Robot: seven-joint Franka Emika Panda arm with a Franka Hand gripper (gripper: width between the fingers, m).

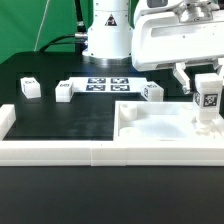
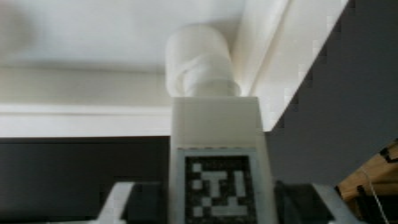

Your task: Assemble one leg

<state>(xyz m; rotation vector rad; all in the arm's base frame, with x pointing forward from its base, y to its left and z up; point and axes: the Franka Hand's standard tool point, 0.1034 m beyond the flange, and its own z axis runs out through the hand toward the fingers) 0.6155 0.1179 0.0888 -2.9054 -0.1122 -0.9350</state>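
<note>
My gripper (image 1: 207,97) is shut on a leg (image 1: 208,104), a small white block with a black-and-white tag. It holds the leg upright at the exterior view's right, with the lower end down at the right part of the large white body (image 1: 150,125). In the wrist view the leg (image 2: 217,130) stands between my two fingers (image 2: 135,200), its tag facing the camera. Its rounded end points into the white body (image 2: 89,95). Whether the end is seated I cannot tell. Three more legs lie on the black table: one (image 1: 29,87), one (image 1: 64,90) and one (image 1: 152,92).
The marker board (image 1: 108,84) lies flat at the back between the loose legs. A white rail (image 1: 50,152) runs across the table and up the exterior view's left side. The robot base (image 1: 106,35) stands behind the board.
</note>
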